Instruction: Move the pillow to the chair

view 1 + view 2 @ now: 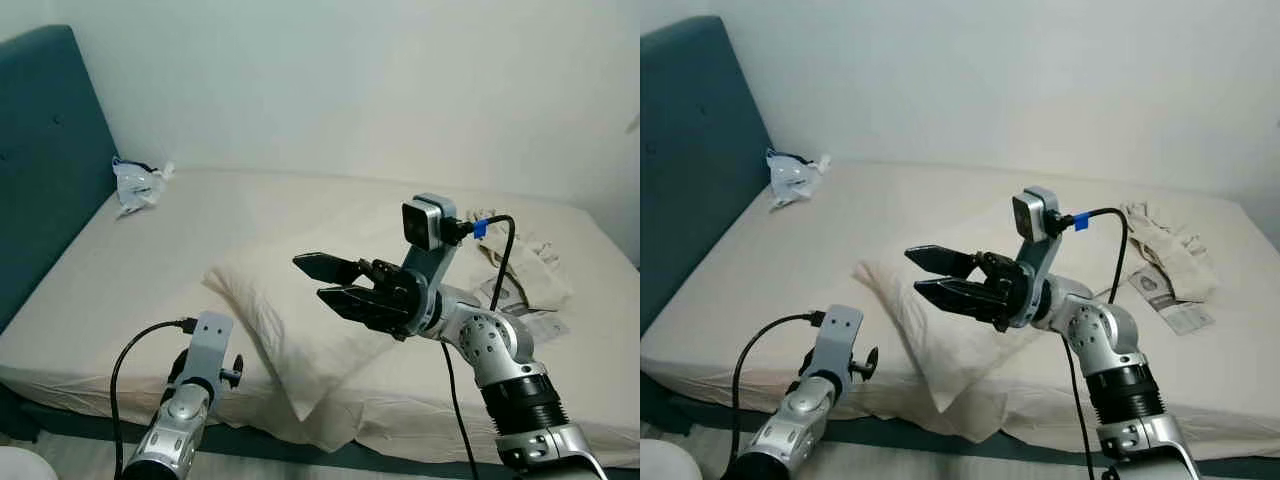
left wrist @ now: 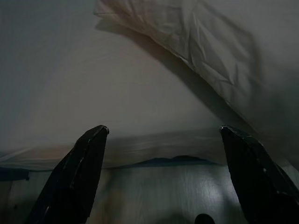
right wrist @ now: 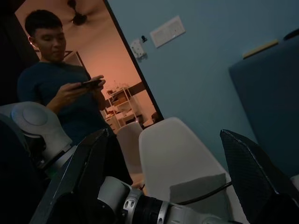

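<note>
**Above the pillow, right pincer raised and spread**

Over the near edge of the bed [image 1: 120,270] the right pincer [image 1: 325,281] is up in the air, its two black fingers spread apart, one above the other, and pointing across toward the robot's left. Just beneath and behind those fingertips lies the pillow [image 1: 290,320], cream like the sheet, resting flat on the mattress with one corner hanging over the near edge. The pincer is clear of it, touching nothing.

Down low and to the left of that raised pincer, the left arm [image 1: 195,385] reaches toward the bed's edge. Its wrist view looks along the left pincer [image 2: 166,177], fingers wide apart, with the sheet beyond them and the pillow just off to one side of the fingertips; nothing sits between them.

Look at the right wrist view: past the spread fingers stands a white chair [image 3: 180,158] against a blue wall, and a person [image 3: 60,93] in a dark top stands in a doorway holding a phone in both hands.

Farther out on the bed, well beyond the right pincer on its right side, lie a crumpled cloth [image 1: 535,262] and some printed papers [image 1: 520,305]. Far off to the left, by the blue headboard [image 1: 45,150], sits a crinkled plastic bag [image 1: 138,185].
</note>
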`<state>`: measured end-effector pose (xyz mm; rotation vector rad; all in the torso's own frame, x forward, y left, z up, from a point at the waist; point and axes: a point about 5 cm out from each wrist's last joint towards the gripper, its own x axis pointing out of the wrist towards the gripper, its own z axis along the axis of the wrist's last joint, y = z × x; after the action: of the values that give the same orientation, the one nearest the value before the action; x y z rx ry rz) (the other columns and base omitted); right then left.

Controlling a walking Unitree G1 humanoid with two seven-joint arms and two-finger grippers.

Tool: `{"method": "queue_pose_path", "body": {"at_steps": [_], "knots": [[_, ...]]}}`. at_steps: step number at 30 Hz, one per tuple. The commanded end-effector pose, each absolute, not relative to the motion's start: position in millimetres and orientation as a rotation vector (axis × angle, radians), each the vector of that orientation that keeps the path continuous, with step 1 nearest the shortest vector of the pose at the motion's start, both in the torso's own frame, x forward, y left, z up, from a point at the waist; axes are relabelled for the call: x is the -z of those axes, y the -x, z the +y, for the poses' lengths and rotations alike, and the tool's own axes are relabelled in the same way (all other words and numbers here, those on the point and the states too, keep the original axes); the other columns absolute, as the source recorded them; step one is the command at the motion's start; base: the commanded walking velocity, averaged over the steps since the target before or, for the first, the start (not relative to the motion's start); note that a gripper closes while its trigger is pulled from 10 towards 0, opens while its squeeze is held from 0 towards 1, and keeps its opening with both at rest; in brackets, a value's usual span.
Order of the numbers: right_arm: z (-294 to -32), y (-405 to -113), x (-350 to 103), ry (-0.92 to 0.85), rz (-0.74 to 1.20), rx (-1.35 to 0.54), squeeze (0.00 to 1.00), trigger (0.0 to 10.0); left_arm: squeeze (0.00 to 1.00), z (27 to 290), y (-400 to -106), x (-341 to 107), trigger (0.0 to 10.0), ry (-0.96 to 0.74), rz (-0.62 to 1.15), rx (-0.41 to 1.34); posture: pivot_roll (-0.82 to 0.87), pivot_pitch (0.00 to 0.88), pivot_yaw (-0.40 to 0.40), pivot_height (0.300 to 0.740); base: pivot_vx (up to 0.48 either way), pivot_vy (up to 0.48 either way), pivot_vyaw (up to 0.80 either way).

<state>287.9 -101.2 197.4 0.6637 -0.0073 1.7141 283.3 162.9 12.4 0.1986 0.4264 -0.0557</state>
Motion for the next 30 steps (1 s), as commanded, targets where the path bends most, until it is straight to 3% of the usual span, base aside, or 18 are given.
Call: {"method": "queue_pose_path", "body": {"at_steps": [1,10,16,20,23,24,27,30], "knots": [[-97.2,-287.1,-197.6,-0.663,0.012,-1.742,0.0,10.0,0.0,164.1,-279.9,-10.7,10.0,-0.206,0.424,0.047,0.04,0.082,-0.073,0.74,0.0,0.0,0.0],[-94.5,-284.7,-198.8,-0.665,0.019,-1.779,0.0,10.0,0.0,164.2,-277.2,-10.3,10.0,-0.208,0.421,0.046,0.05,0.081,-0.069,0.74,0.0,0.0,0.0],[-92.2,-266.7,-207.7,-0.625,-0.005,-1.948,0.0,10.0,0.0,166.3,-280.0,-13.4,10.0,-0.215,0.413,0.048,0.05,0.079,-0.064,0.74,0.0,0.0,0.0],[-91.2,-271.3,-205.4,-0.607,-0.023,-1.899,0.0,10.0,0.0,170.0,-281.9,-15.0,10.0,-0.226,0.413,0.046,0.05,0.075,-0.058,0.74,0.0,0.0,0.0],[-88.7,-299.5,-194.9,-0.511,-0.08,-1.574,0.0,10.0,0.0,171.6,-282.3,-15.6,10.0,-0.223,0.414,0.033,0.06,0.068,-0.056,0.74,0.0,0.0,0.0],[-90.9,-316.2,-190.5,-0.431,-0.122,-1.352,0.0,10.0,0.0,172.9,-282.5,-15.9,10.0,-0.2,0.418,0.013,0.06,0.066,-0.059,0.74,0.0,0.0,0.0],[-108.2,-343.1,-187.1,-0.306,-0.213,-0.916,0.0,10.0,0.0,178.8,-284.3,-19.1,10.0,-0.187,0.402,-0.037,0.06,0.059,-0.065,0.74,0.0,0.0,0.0],[-123.0,-346.0,-186.3,-0.276,-0.25,-0.784,0.0,10.0,0.0,185.5,-286.6,-23.3,10.0,-0.17,0.376,-0.102,0.06,0.051,-0.066,0.74,0.0,0.0,0.0]]}}
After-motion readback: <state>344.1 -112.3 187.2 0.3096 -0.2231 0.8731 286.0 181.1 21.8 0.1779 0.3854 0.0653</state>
